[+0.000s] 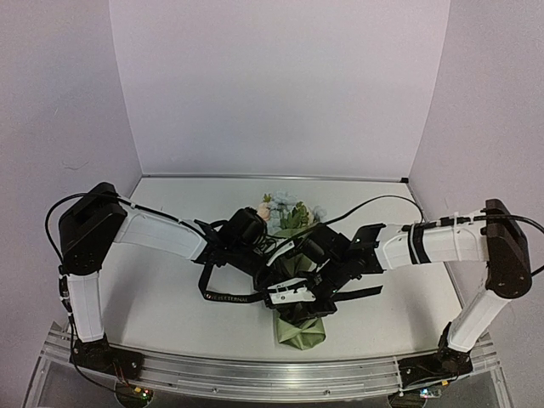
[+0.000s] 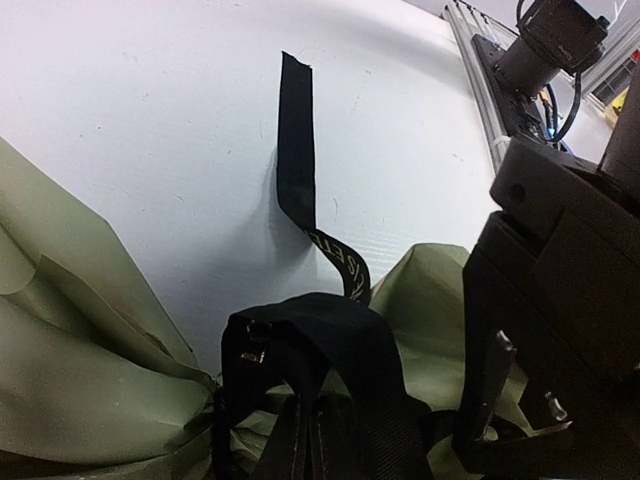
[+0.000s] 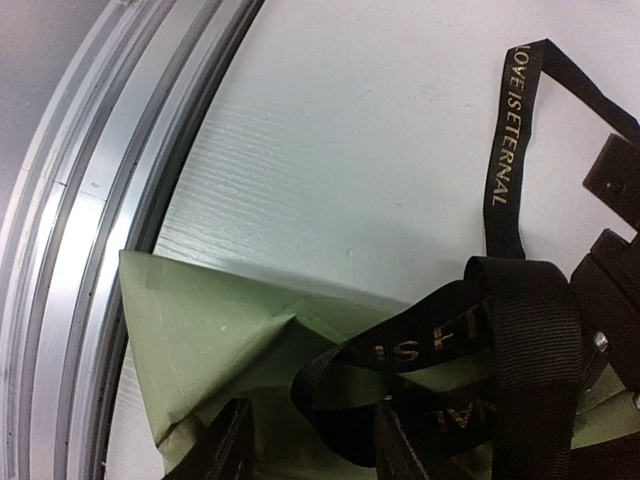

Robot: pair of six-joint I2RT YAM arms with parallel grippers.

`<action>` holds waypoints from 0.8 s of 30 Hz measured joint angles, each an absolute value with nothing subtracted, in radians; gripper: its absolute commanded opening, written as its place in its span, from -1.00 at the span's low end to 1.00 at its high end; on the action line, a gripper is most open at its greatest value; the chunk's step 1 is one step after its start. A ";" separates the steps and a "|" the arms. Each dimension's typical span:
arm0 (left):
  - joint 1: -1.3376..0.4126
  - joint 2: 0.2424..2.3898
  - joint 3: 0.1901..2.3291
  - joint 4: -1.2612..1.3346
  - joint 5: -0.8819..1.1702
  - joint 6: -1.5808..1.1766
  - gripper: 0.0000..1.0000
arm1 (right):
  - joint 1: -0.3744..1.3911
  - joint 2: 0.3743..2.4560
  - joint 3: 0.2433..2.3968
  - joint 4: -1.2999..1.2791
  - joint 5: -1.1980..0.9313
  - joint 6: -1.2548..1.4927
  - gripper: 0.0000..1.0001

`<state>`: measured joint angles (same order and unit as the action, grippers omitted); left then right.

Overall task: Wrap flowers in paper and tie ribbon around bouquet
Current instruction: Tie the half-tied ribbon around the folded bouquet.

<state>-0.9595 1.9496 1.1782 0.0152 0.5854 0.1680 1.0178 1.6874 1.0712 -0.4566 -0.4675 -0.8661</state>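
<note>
- The bouquet (image 1: 299, 330) lies in the middle of the white surface (image 1: 161, 297), under both arms. Its pointed end is turned to the near edge.
- The flowers (image 1: 283, 209), pink and pale blue with green leaves, come out at the far end of the cone, beyond the arms.
- The olive-green paper (image 3: 220, 340) is wrapped around them. Its folded tip is close to the aluminium rail (image 3: 90, 200) at the edge of the surface.
- The black ribbon (image 3: 508, 130) with pale letters, "LOVE IS ETERNAL", goes across the middle of the bouquet.
- To the left, one part of the ribbon makes a long fold on the surface. To the right, a flat end (image 2: 296, 140) lies on the surface, then rises and curls toward the paper.
- A loop of the ribbon sits on top of the paper, just between the fingers of the right gripper (image 3: 312, 425).
- The right gripper stands over the lower part of the cone. Its jaws are partly apart and are not pressed on anything.
- The left gripper (image 1: 268, 255) is over the middle of the bouquet, fully closed. The ribbon runs into its tip, so it seems to pinch the ribbon.
- A wider black woven band (image 2: 300, 340) is looped in front of that tip and hides the exact place of the grip.
- The two grippers are very near each other, almost touching, above the paper.
</note>
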 measured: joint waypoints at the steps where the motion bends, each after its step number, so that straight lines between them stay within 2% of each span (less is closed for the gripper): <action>1: -0.959 1.950 1.178 0.015 0.585 0.168 -0.98 | 1.020 1.687 1.069 -0.456 -0.463 -0.868 -0.41; 6: -0.958 1.950 1.178 0.004 0.582 0.168 -0.99 | 1.022 1.689 1.068 -0.456 -0.446 -0.853 -0.83; 10: -0.957 1.950 1.178 0.004 0.574 0.166 -1.00 | 1.022 1.689 1.068 -0.456 -0.433 -0.828 -1.00; 24: -0.938 1.943 1.134 0.067 0.529 0.132 -1.00 | 1.022 1.671 1.046 -0.429 -0.364 -0.645 -1.00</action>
